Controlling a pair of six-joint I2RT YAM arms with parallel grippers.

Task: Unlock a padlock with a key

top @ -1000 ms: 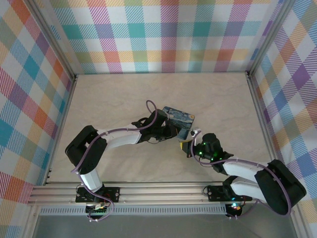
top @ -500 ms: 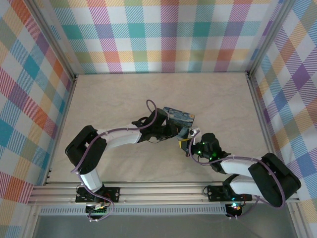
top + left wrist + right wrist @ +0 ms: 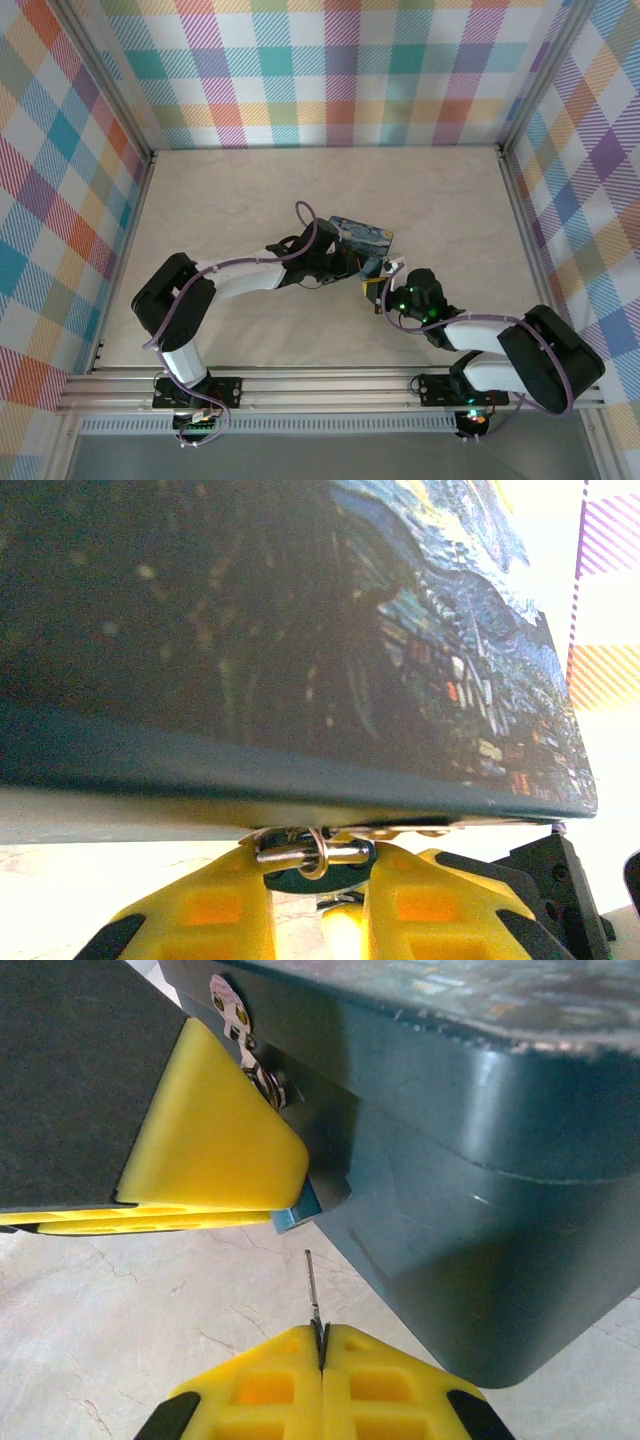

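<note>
The left gripper [image 3: 318,866] is clenched on the padlock [image 3: 292,856]. Its yellow fingers pinch the blue body below the thin silvery shackle, which hangs at the front edge of the night-sky tin [image 3: 300,630], well above the table [image 3: 120,1300]. In the right wrist view a corner of the lock's blue body peeks out beneath one of those fingers. To the right, the right gripper [image 3: 320,1345] is closed tight on the key [image 3: 312,1285], whose thin blade stands up from between the fingers and points toward the blue body, near it but apart. So both pieces are in hand and roughly lined up. The key is not yet inserted, so seating it, turning it and freeing the shackle remain.
</note>
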